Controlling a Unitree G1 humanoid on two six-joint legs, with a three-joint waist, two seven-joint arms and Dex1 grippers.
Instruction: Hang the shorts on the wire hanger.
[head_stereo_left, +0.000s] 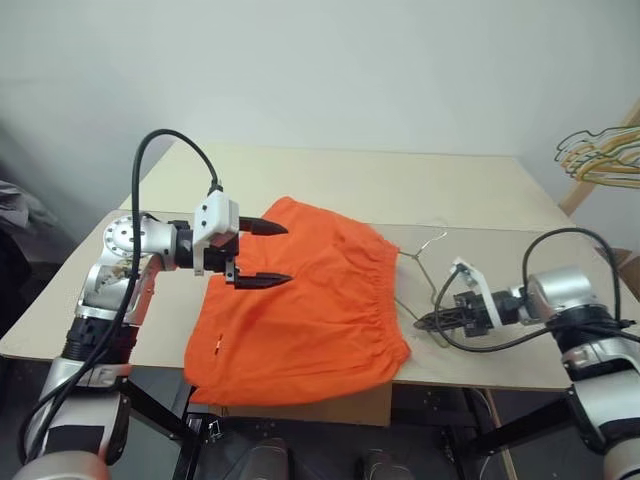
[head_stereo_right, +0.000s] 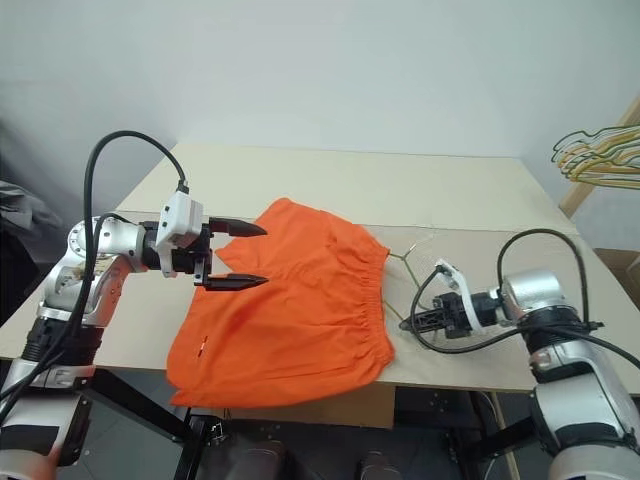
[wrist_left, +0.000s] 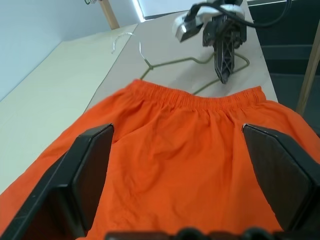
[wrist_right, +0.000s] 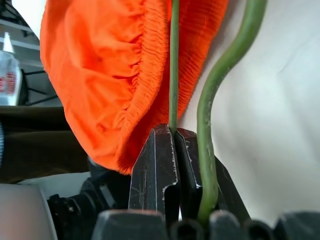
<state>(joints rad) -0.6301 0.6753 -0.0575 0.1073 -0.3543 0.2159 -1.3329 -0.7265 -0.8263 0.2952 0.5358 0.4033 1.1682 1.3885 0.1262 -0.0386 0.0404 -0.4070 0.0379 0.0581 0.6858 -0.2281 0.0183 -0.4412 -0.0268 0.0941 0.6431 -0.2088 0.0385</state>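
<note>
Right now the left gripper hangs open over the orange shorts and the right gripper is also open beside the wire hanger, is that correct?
Not quite. The left gripper does hang open over the shorts, but the right gripper is shut on the wire hanger, not open beside it. The right wrist view shows its fingers pinched together on the thin wire by the waistband.

Plain pale wall (head_stereo_left: 330, 70) filling upper frame, beige table (head_stereo_left: 400, 180) spanning centre, wooden rack (head_stereo_left: 590, 165) holding yellow and green hangers (head_stereo_left: 600, 155) at right edge, dark floor (head_stereo_left: 420, 445) showing below.
</note>
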